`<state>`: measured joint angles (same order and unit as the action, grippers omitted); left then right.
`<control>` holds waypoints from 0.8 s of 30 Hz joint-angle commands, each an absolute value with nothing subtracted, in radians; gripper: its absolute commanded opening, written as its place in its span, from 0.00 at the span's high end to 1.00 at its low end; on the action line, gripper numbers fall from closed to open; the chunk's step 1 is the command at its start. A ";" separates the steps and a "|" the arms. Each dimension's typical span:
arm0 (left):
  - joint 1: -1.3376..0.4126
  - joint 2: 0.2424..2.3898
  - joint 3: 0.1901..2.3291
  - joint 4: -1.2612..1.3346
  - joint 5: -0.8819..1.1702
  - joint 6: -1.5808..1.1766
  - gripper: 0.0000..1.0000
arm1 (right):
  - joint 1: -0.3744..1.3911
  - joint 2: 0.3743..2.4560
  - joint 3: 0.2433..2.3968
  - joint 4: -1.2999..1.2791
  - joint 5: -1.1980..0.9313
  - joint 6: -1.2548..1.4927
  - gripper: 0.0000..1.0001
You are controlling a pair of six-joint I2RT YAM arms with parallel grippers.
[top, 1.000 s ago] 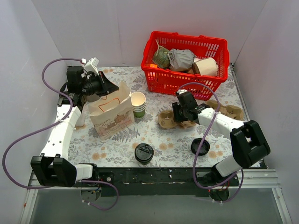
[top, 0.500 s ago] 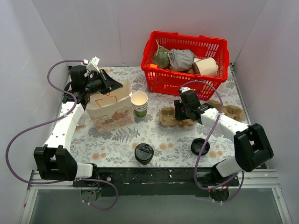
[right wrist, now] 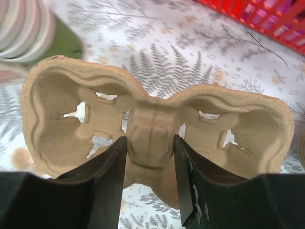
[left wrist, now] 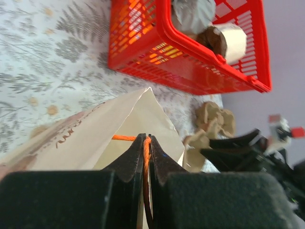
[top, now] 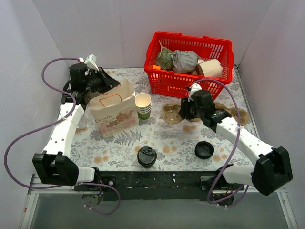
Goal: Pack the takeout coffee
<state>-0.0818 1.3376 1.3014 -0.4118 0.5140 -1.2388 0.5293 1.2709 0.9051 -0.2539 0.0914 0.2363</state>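
Observation:
The takeout coffee [top: 147, 156], a dark cup with a black dome lid, stands upright near the table's front edge, apart from both grippers. My left gripper [top: 107, 84] is shut on the orange handle [left wrist: 147, 149] of the paper bag [top: 114, 113] and holds the bag upright with its mouth open; the wrist view shows the jaws [left wrist: 147, 139] pinching the cord. My right gripper [top: 184, 111] is shut on the middle ridge of a brown pulp cup carrier [top: 171, 115], right of the bag. In its wrist view the gripper [right wrist: 148, 141] straddles the ridge of the carrier [right wrist: 62, 109].
A stack of lidless cream cups [top: 142, 106] stands between bag and carrier. A loose black lid [top: 204, 150] lies front right. A red basket [top: 190, 64] with wrapped items stands at the back. More pulp carriers [top: 237, 113] lie behind my right arm.
My right gripper has raised and tilted the carrier slightly toward the back, and its arm has swung out right. My left gripper shifted a little with the bag handle still pinched.

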 commanded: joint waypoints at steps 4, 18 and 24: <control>-0.083 1.213 1.411 -0.682 0.117 -1.186 1.00 | 0.526 1.098 0.903 -0.135 -0.222 0.124 0.52; -0.083 1.069 1.368 -0.681 0.284 -1.201 1.00 | 0.548 1.127 1.216 0.153 -0.629 0.193 0.57; -0.083 1.058 1.353 -0.652 0.354 -1.193 1.00 | 0.601 1.267 1.382 0.314 -0.811 0.297 0.58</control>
<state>-0.0814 1.0779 1.3674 -0.6777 0.2878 -1.2079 0.5648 1.1946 1.2762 0.1360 -0.6247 0.2092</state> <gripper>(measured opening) 0.014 0.488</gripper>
